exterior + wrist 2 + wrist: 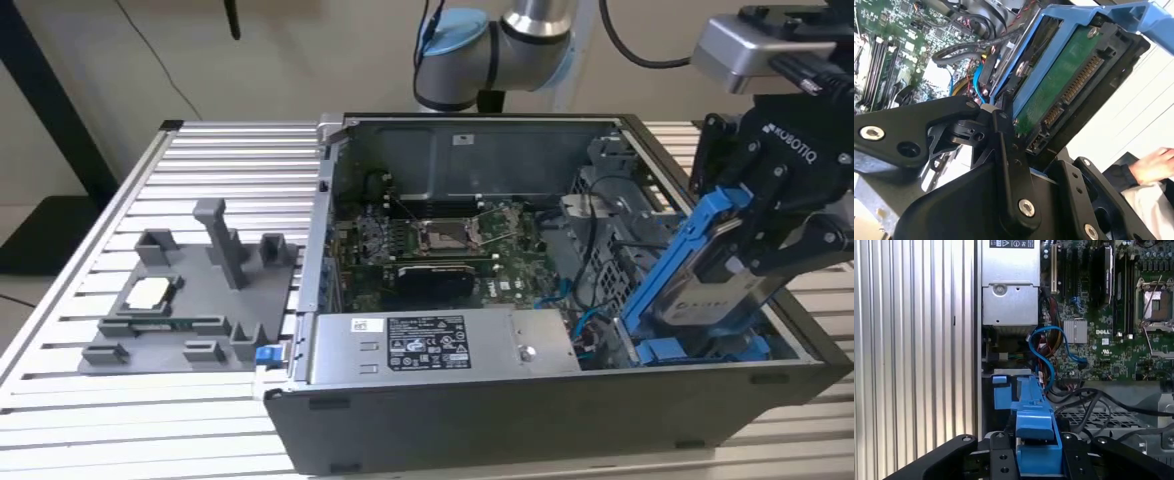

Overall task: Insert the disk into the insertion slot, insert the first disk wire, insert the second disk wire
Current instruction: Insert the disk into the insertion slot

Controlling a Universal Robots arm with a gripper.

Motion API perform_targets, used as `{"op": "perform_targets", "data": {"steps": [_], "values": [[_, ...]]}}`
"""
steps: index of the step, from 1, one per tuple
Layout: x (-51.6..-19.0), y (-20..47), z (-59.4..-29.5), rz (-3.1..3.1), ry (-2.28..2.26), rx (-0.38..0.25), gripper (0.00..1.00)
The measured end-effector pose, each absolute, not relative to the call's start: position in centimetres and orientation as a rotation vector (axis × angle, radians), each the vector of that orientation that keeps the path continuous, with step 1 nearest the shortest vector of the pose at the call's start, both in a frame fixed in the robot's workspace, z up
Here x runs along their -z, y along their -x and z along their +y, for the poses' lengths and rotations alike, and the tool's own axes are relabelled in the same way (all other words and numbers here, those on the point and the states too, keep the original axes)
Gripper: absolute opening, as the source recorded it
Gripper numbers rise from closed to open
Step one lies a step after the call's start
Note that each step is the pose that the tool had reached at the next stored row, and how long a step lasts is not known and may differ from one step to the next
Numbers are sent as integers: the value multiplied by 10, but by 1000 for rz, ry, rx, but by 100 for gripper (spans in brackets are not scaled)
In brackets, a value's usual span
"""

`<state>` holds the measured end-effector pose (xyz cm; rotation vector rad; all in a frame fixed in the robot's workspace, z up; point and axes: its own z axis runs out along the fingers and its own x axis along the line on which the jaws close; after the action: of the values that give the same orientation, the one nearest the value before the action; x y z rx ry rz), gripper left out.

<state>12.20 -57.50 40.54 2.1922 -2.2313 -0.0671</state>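
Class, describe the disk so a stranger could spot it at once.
Find the open computer case. At its end on the exterior view's right, the tool holds the disk tilted. Unlike the grey power-supply box, it sits in a bright blue frame.

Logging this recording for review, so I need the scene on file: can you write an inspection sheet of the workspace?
Surface: ribbed metal table carrying an open computer case.
Job's things: disk in a blue frame, tilted, its lower end down at the drive bay; not lying flat in it.
Clutter: grey plastic tray on the table, at the exterior view's left of the case.
Grippers: pincer shut on the disk's upper part.
Cables: blue cable and black cables loose inside the case; disk connector bare.
Surroundings: a person's hand, apart from the case.
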Motion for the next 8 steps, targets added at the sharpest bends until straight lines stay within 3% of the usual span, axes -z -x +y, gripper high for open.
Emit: {"op": "perform_targets", "data": {"steps": [8], "values": [[-391, -122, -575, -2233, -2193, 70, 33]]}}
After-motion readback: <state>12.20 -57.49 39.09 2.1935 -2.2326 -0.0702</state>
